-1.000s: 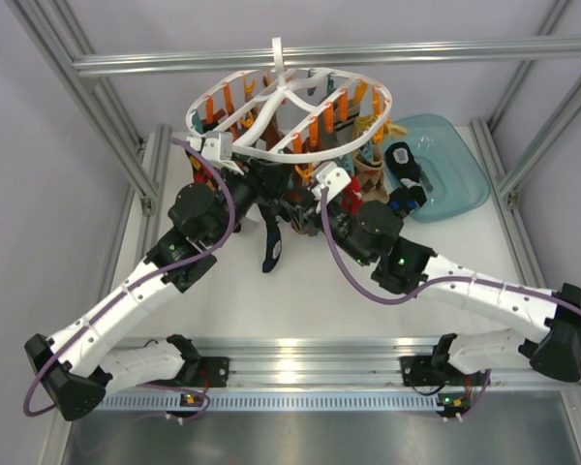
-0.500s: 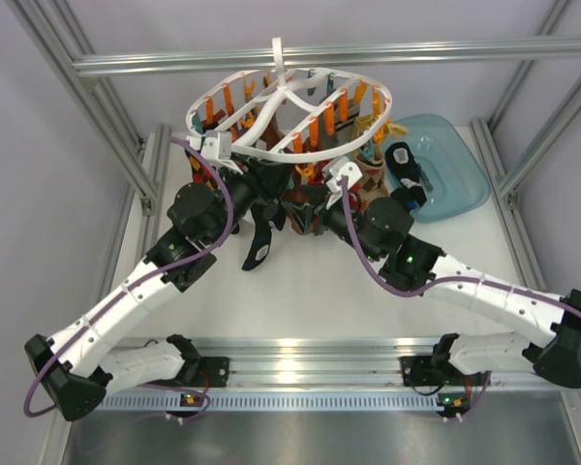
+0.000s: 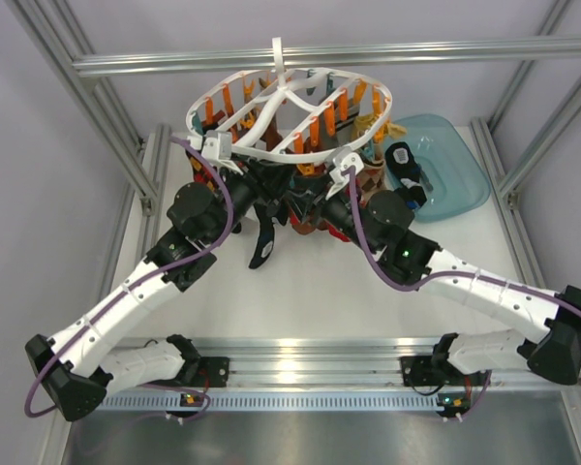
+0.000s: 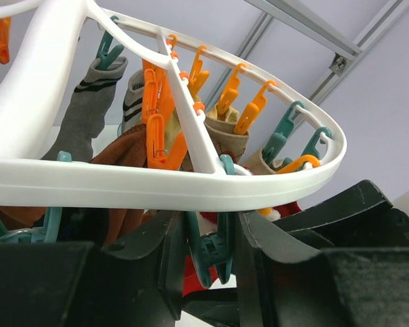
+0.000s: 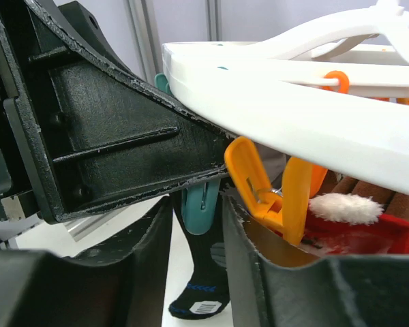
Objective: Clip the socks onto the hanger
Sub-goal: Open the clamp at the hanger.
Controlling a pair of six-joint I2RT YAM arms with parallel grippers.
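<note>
The left hand (image 4: pixel 210 235) is closed on a teal clip (image 4: pixel 217 259) just under the rim of the hanger (image 4: pixel 157 184), with a finger against each side. The right hand (image 5: pixel 198 225) sits below the same rim, fingers slightly apart. The dark sock (image 5: pixel 203 293) dangles between them, beneath the hanger and above the bench (image 3: pixel 300 281).

A pale blue tray (image 3: pixel 455 165) sits on the white table (image 3: pixel 300 291).
</note>
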